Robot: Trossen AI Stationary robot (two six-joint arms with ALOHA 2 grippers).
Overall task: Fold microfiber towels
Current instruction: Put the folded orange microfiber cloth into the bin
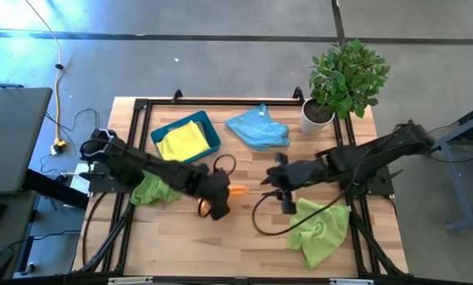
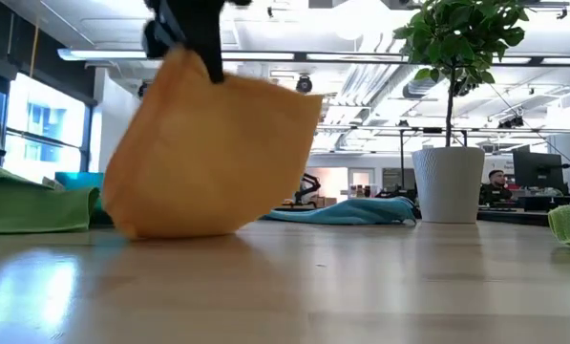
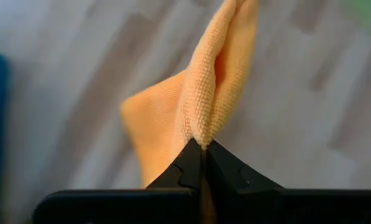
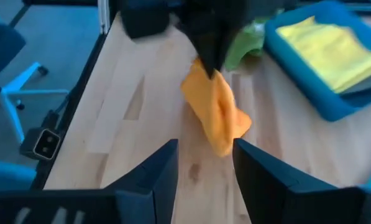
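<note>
An orange towel (image 2: 208, 153) hangs below my left gripper (image 3: 202, 148), which is shut on it above the middle of the table. Its lower end touches the wood. My right gripper (image 4: 204, 163) stands open just to the right of it, nothing between its fingers, pointing at the towel (image 4: 217, 115). A yellow towel (image 1: 182, 141) lies in the teal tray (image 1: 211, 127). A light blue towel (image 1: 258, 128) lies bunched at the far middle. One lime green towel (image 1: 153, 191) lies under the left arm, another (image 1: 323, 229) at the near right. My left gripper pinches a folded upper edge of the orange towel (image 3: 201, 127) between its two fingertips, with more than one layer caught there. The fingers come from above, slanting down. The towel hangs slack below them, spreading wide toward its lower edge (image 2: 170, 229).
A potted plant (image 1: 343, 79) in a white pot stands at the far right corner. Black frame rails (image 1: 220, 101) run along the table's edges. Bare wood (image 1: 244, 245) lies along the near edge between the arms.
</note>
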